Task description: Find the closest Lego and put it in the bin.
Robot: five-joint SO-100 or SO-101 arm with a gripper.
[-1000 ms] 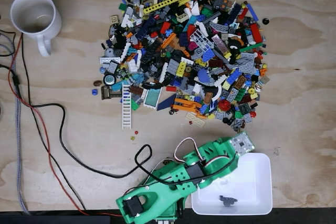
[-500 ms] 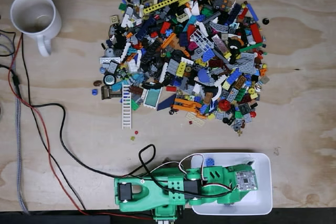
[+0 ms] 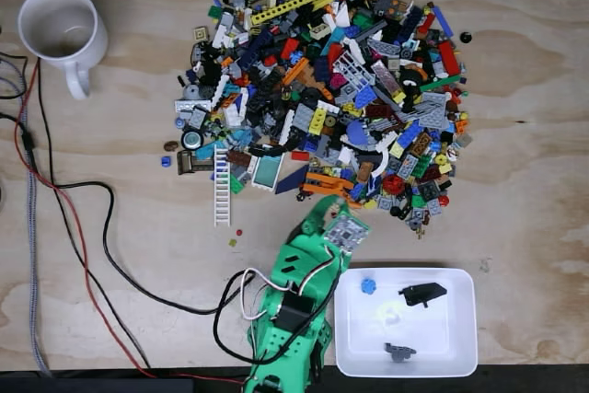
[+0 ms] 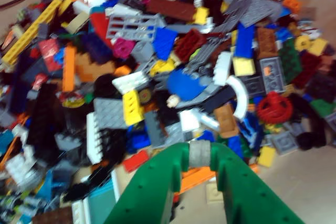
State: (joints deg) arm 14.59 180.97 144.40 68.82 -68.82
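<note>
The bench was bare plywood with a visible grain and a matt, unvarnished look. The Lego pile was hard, slightly glossy plastic, the bin smooth white plastic with a soft sheen, and the mug glazed white ceramic. The gripper looked like matt green printed plastic, and the cables had smooth rubbery sheaths.

Big multicoloured Lego pile sprawls across the upper middle of the table in the fixed view; white bin sits below it at the bottom edge, holding a blue piece and two dark pieces.
</note>
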